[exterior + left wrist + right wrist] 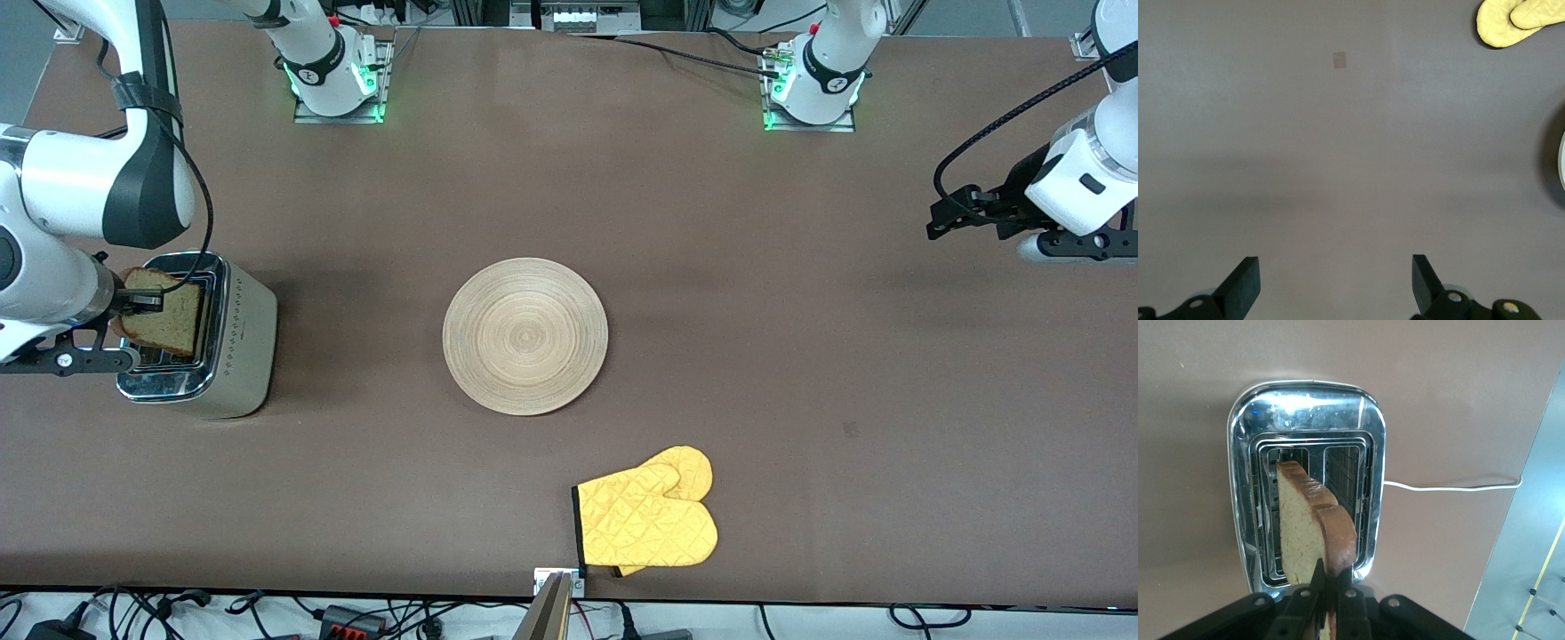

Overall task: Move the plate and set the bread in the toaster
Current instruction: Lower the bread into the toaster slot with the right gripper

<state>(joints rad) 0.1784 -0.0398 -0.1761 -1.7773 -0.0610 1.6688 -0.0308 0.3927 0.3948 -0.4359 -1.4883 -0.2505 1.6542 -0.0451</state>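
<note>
Brown bread [164, 313], a squarish slice with a darker crust, was pinched by its edge in the right gripper [142, 300], whose two fingers were squeezed tight on it. It hung over the boxy toaster with the shiny chrome top [200, 347], which stood at the right arm's end of the table. The slice was held up on its thin edge, probably so it could slide down into a narrow slot. In the right wrist view the bread [1313, 527] looked to run the same way as the two long slots [1341, 477], with its flat faces turned to the toaster's long sides. Its low end seemed to sit just above or just inside one slot; which one was hard to tell. The toaster's white cord [1451, 487] trailed off across the brown table [800, 311]. The big round light-wood plate with ring marks [524, 336] lay flat in the middle of the table, well apart from the toaster, maybe so it was not in the way. A yellow quilted oven mitt [649, 520] lay nearer to the front camera than the plate. The left gripper [1335, 283] waited over bare table at the left arm's end, its fingers spread wide and holding nothing.
</note>
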